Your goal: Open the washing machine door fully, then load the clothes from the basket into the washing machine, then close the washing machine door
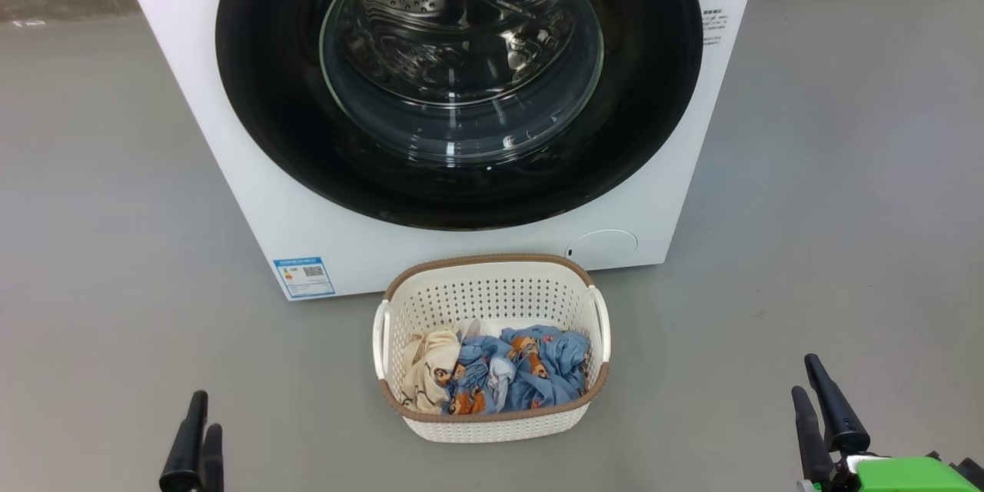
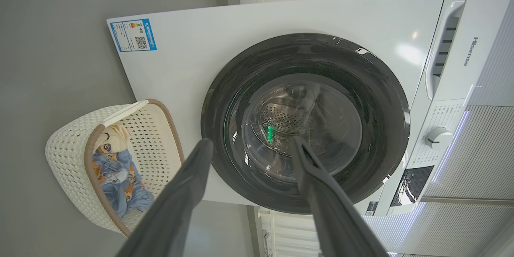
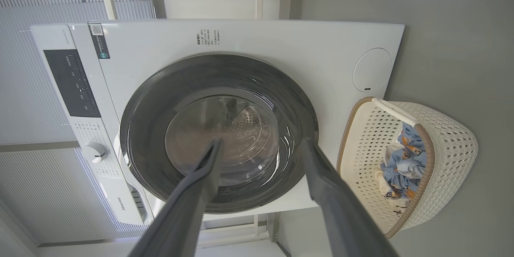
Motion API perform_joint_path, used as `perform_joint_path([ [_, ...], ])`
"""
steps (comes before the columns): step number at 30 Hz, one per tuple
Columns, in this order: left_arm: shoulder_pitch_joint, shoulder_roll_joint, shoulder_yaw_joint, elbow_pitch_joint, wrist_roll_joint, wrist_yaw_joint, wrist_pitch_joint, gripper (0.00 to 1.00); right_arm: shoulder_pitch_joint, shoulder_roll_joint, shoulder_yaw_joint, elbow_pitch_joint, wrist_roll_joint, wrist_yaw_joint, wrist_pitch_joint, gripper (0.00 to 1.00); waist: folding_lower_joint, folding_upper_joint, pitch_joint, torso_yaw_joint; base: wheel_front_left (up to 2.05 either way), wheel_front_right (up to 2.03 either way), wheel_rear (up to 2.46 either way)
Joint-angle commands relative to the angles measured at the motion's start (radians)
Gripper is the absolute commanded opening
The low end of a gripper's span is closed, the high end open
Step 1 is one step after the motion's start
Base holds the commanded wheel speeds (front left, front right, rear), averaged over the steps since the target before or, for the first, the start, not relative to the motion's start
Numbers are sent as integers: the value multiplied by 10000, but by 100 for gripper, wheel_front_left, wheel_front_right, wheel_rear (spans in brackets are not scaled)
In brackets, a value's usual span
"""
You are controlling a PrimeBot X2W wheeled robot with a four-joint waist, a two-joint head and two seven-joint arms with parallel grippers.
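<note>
The left gripper point(image 1: 205, 413) rises at the lower left of the head view, its two long dark fingers pointing up and seen nearly edge-on, one overlapping the other. The right gripper point(image 1: 805, 375) stands likewise at the lower right, above a green wrist housing point(image 1: 907, 474). The left wrist view shows the left fingers point(image 2: 180, 196) spread well apart; the right wrist view shows the right fingers point(image 3: 331, 192) parted just as wide.

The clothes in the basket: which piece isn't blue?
The cream-coloured piece, bunched at the left end of the basket in the head view. The other clothes beside it are light blue with orange-brown cartoon prints.
</note>
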Motion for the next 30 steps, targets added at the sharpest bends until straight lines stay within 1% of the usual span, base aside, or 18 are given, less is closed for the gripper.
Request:
perform_joint_path([
  [1, -335, 137, 22, -319, 64, -11, -49, 100, -318, -69, 48, -305, -83, 1, -73, 100, 7, -1, 4, 1, 0, 0, 0],
  [4, -351, 148, -12, -380, 88, -13, -107, 100, -343, -78, 74, -352, -115, 2, -126, 100, -2, -1, 20, 2, 0, 0, 0],
  [19, -449, 288, -243, -690, 301, -28, -491, 100, -469, -204, 294, -550, -367, 3, -472, 100, -3, -1, 28, -2, 0, 0, 0],
  [24, -468, 504, -451, -764, 787, -32, -762, 100, -518, -380, 472, -525, -830, 4, -739, 100, -3, -1, 20, -4, 0, 0, 0],
  [30, -513, 720, -630, -769, 1823, -38, -1006, 100, -629, -583, 672, -379, -1898, 5, -1025, 100, -3, -1, 4, -1, 0, 0, 0],
])
